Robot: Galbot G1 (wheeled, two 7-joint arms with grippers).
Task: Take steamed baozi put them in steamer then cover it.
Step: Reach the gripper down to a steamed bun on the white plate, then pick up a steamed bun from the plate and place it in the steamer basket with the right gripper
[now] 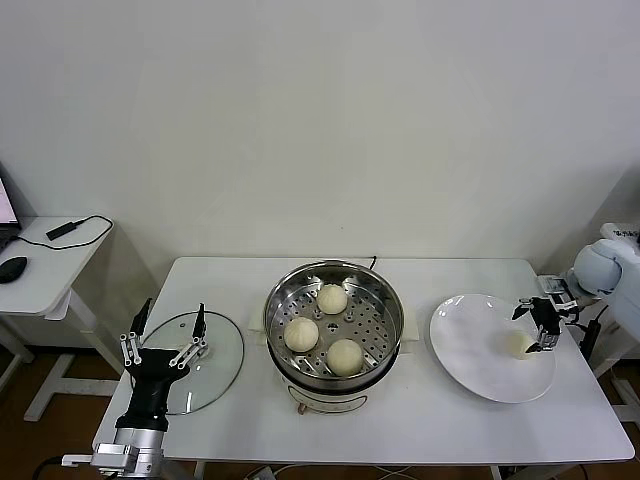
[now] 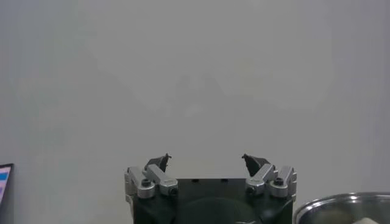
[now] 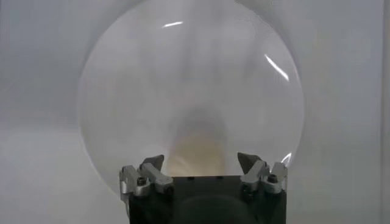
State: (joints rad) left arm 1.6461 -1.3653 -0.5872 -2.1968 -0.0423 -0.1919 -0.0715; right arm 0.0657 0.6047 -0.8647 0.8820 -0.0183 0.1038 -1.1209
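Observation:
The steel steamer (image 1: pixel 275 312) stands mid-table with three cream baozi (image 1: pixel 332 298) (image 1: pixel 301 334) (image 1: pixel 345 356) on its perforated tray. A fourth baozi (image 1: pixel 519 345) lies on the white plate (image 1: pixel 470 345) at the right; it also shows in the right wrist view (image 3: pixel 196 153). My right gripper (image 1: pixel 540 322) hangs open just above that baozi, its jaws apart either side of it and not touching (image 3: pixel 201 162). The glass cover (image 1: pixel 222 352) lies flat on the table left of the steamer. My left gripper (image 1: pixel 165 336) is open, parked about level over the cover's near edge (image 2: pixel 207 160).
The steamer's rim (image 2: pixel 341 204) shows in a corner of the left wrist view. A side desk (image 1: pixel 40 262) with a mouse and cable stands far left. The table's front edge (image 1: pixel 400 455) runs below the steamer.

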